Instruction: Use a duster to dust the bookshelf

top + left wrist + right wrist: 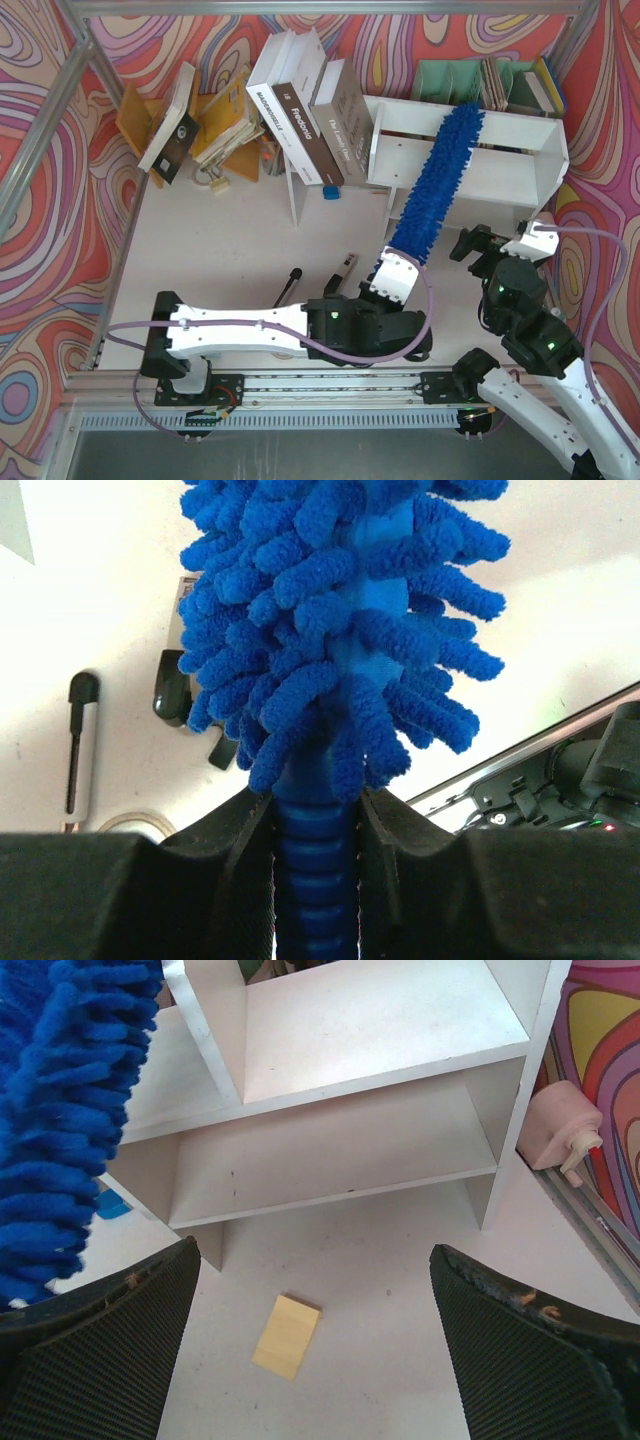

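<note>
The white two-tier bookshelf (500, 165) stands at the back right, its shelves bare; it also shows in the right wrist view (330, 1150). The blue fluffy duster (437, 180) slants up from the table's middle, and its shaggy head lies over the bookshelf's front and top. My left gripper (388, 283) is shut on the duster's ribbed blue handle (315, 870), just below the strands (330, 620). My right gripper (315, 1360) is open and empty, raised in front of the bookshelf's right half (505, 258). The duster's strands show at the left of the right wrist view (60, 1120).
Books (310, 105) lean against a thin white upright panel left of the shelf. More books (205, 125) lie at the back left. A green file organiser (480, 85) stands behind the shelf. A black-and-silver tool (288, 285) and a yellow note (285, 1335) lie on the table.
</note>
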Tool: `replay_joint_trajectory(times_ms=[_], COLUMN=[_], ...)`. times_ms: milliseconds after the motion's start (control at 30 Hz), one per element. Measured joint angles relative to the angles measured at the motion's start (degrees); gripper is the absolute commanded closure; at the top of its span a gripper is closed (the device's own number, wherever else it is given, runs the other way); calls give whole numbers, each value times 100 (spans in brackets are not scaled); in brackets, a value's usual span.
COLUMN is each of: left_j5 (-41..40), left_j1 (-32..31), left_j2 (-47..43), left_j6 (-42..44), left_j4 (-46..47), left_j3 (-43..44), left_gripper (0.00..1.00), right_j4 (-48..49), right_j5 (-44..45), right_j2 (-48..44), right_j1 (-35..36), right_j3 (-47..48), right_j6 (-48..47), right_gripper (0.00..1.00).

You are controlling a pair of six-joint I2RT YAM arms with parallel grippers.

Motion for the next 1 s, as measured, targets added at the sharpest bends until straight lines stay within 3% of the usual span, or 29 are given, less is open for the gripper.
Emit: replay_joint_trajectory(times_ms=[267,567,1000], left_j5=[-214,-407,-31], left_j1=[-149,-208,-227], left_j2=[-778,-872,-13], left_j6=[-619,-1121,-326], left_j4=[-382,-739,-278], left_j3=[-660,-916,-232], left_gripper=[100,100,100], right_j4=[7,15,33], right_j5=[35,35,33], right_j2=[-31,-33,-72], right_j1=[0,0,0], right_j3=[-13,-24,-33], right_j6=[0,-2,0], right_gripper=[15,15,15])
